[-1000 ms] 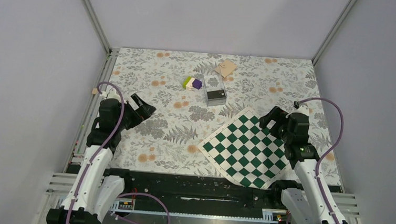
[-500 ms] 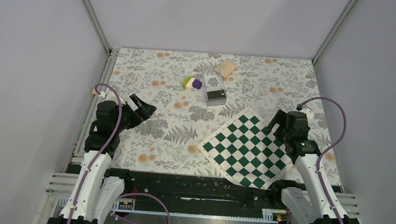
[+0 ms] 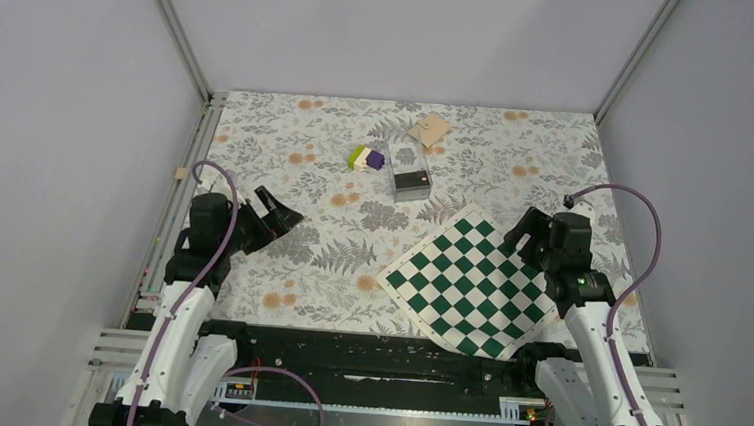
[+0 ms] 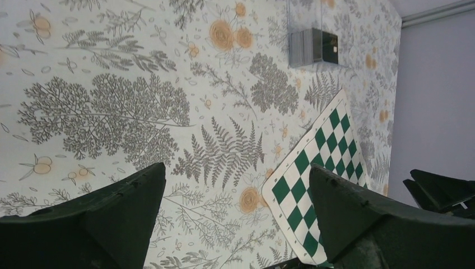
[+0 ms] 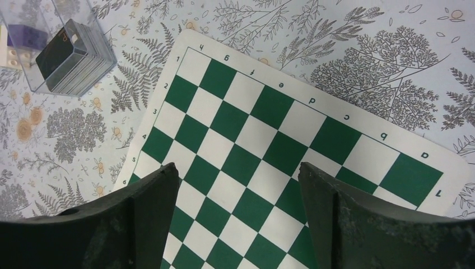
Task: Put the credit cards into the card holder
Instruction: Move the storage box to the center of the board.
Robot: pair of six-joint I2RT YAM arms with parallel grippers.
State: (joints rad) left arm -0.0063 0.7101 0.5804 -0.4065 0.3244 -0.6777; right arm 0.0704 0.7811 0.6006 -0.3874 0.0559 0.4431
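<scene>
We see the credit cards (image 3: 412,182) stacked as a dark pack at the near end of a clear plastic case (image 3: 407,158), which lies on the floral tablecloth (image 3: 288,137) toward the far middle of the table. The card holder (image 3: 429,129) lies tan side up just beyond the case's far end, near the back edge; we cannot tell whether it touches the case. A purple, green and white block cluster (image 3: 367,158) sits just left of the case. The left gripper (image 3: 277,210) hangs over the cloth on the left side, well apart from the cards, with its jaws spread wide and nothing between them; its wrist view shows bare cloth in the gap. The right gripper (image 3: 520,233) hangs over the far right edge of the green-white checkerboard (image 3: 469,280), its jaws likewise spread and empty, with the cards off to its far left.
</scene>
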